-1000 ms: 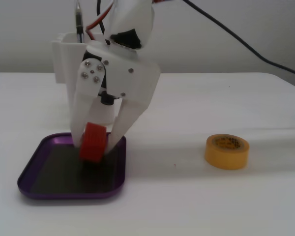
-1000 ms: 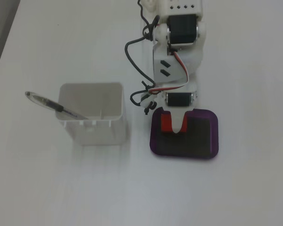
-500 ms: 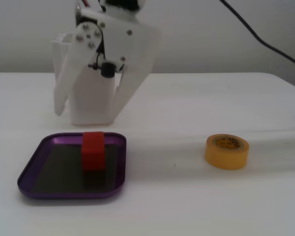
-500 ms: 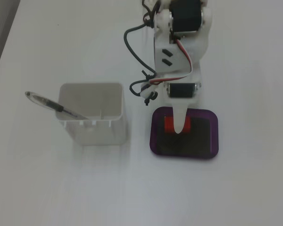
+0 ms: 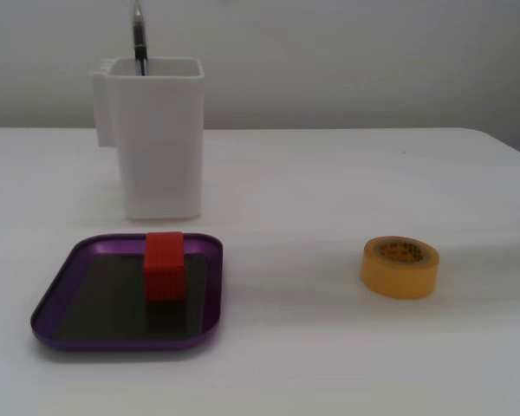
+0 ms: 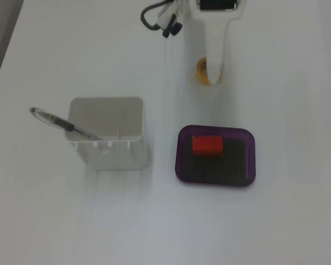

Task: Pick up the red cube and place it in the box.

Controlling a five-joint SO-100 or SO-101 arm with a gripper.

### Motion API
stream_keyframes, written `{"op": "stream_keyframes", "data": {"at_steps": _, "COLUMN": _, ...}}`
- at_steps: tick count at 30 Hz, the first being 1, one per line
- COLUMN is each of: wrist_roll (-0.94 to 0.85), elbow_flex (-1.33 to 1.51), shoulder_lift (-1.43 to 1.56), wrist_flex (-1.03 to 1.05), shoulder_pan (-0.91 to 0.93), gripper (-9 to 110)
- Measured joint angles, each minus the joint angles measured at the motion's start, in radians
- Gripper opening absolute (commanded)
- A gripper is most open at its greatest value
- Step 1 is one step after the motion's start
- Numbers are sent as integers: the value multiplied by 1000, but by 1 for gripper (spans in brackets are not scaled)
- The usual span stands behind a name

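The red cube [image 5: 165, 264] stands on the dark bottom of the purple box [image 5: 59, 293], toward its back edge. In the view from above, the red cube [image 6: 207, 146] lies in the box [image 6: 182, 161] near the side facing the arm. My white gripper [image 6: 214, 76] hangs from the top edge of that view, above the table and well away from the box. It tapers to a single tip, looks shut and holds nothing. It is out of the low front view.
A yellow tape roll [image 5: 399, 267] lies to the right of the box; from above, the tape roll [image 6: 201, 69] is partly hidden under my gripper. A tall white container [image 5: 160, 139] with a pen [image 5: 139, 39] stands behind the box.
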Motion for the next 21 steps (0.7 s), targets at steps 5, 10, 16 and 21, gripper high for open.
{"op": "stream_keyframes", "data": {"at_steps": 5, "wrist_roll": 0, "elbow_flex": 330, "shoulder_lift": 181, "wrist_flex": -9, "shoulder_pan": 17, "gripper": 21}}
{"op": "stream_keyframes", "data": {"at_steps": 10, "wrist_roll": -2, "elbow_flex": 704, "shoulder_lift": 399, "wrist_flex": -141, "shoulder_pan": 14, "gripper": 20}}
{"op": "stream_keyframes", "data": {"at_steps": 16, "wrist_roll": -81, "elbow_flex": 1213, "shoulder_lift": 706, "wrist_flex": -431, "shoulder_pan": 80, "gripper": 20}}
{"op": "stream_keyframes", "data": {"at_steps": 21, "wrist_roll": -170, "elbow_flex": 1615, "shoulder_lift": 973, "wrist_flex": -663, "shoulder_pan": 158, "gripper": 21}}
